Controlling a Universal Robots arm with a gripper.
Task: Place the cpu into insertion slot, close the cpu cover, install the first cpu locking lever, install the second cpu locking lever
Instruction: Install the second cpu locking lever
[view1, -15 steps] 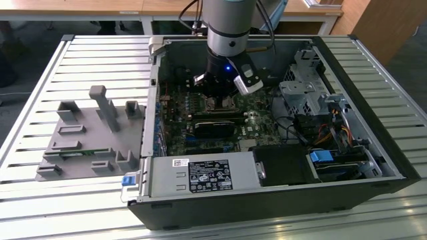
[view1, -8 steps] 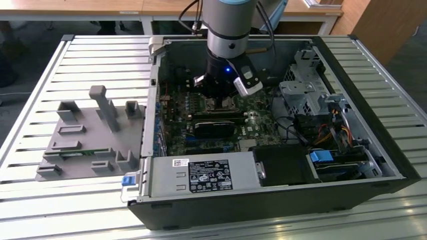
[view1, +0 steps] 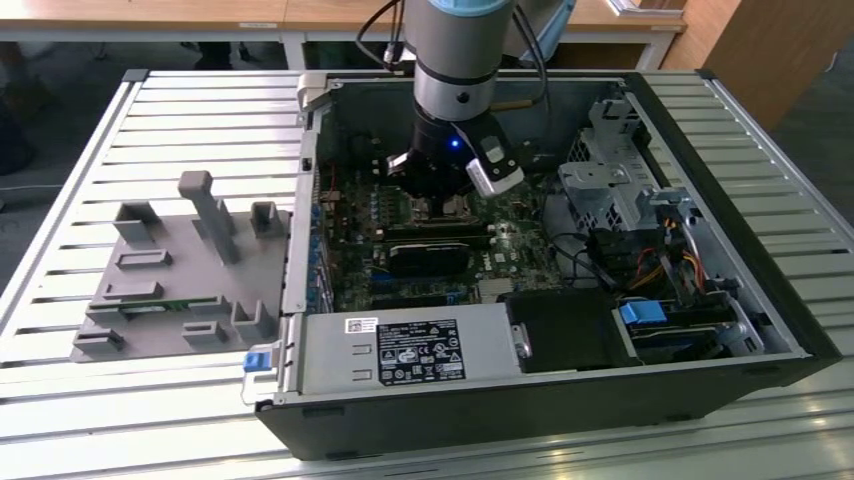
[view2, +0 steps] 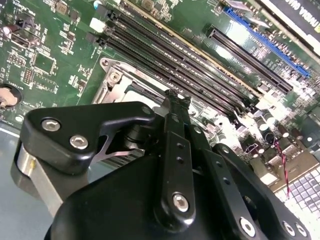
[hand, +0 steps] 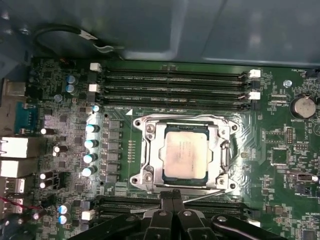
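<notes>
Where the black gripper (hand: 173, 196) reaches into the first wrist view, its two fingers (hand: 166, 202) stand pressed together with nothing between them, their tips just short of the socket's near edge. Beyond them the cpu (hand: 185, 154) lies flat in the insertion slot (hand: 150, 131), silvery top up, and the cpu cover (hand: 218, 150) is folded down around it, its window framing the chip. A thin locking lever (hand: 207, 195) runs along the near side of the frame, beside the fingertips. Past the socket come four long memory slots (hand: 175, 85), and further still a looped black cable (hand: 65, 32) against the grey case wall (hand: 200, 25).

The second wrist view gives what that one cannot: the gripper's linkage from behind, the closed tips (view2: 174, 98) poised above the socket's metal frame (view2: 117, 82), which the gripper body largely hides. A coin cell (view2: 9, 95) and a blue expansion slot (view2: 265, 37) lie on either side.

The exterior view gives the setting: the arm (view1: 458, 60) coming straight down into the open computer case (view1: 801, 330), its wrist blocking the socket from sight. Nearer that camera sits the power supply (view1: 400, 355); a black card (view1: 434, 255) lies across the motherboard (view1: 354, 285). At the exterior view's left a grey fixture block (view1: 174, 270) rests on the slatted table (view1: 80, 150)
</notes>
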